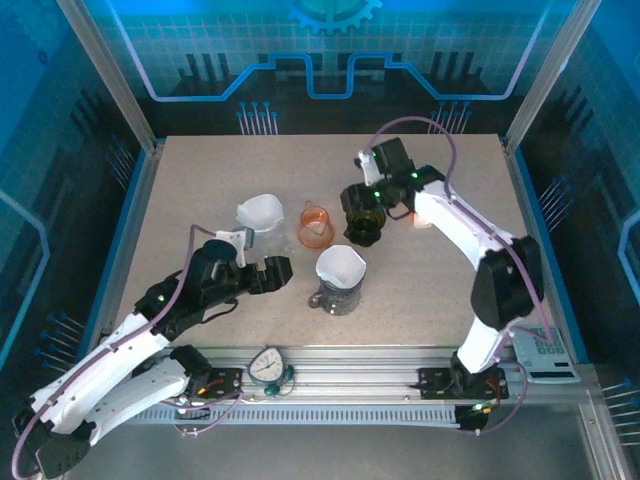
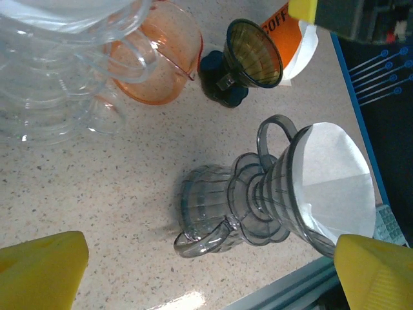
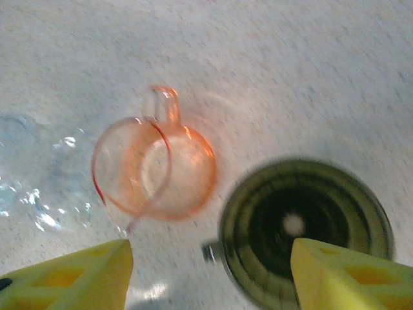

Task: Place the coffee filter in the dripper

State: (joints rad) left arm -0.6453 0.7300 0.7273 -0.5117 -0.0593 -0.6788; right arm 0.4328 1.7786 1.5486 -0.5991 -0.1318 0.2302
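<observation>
High rear overview, close wrist views, sharing orange dripper (image 3: 184, 171)

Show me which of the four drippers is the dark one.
The olive-green dripper, rightmost in the top view, beside the orange dripper. The clear dripper and the smoky grey dripper each hold a white paper filter.

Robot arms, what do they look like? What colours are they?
The left arm and right arm are white tubes with black joints and tiny green lights. A purple cable loops along each one. The left gripper and right gripper have chunky yellow fingers.
</observation>
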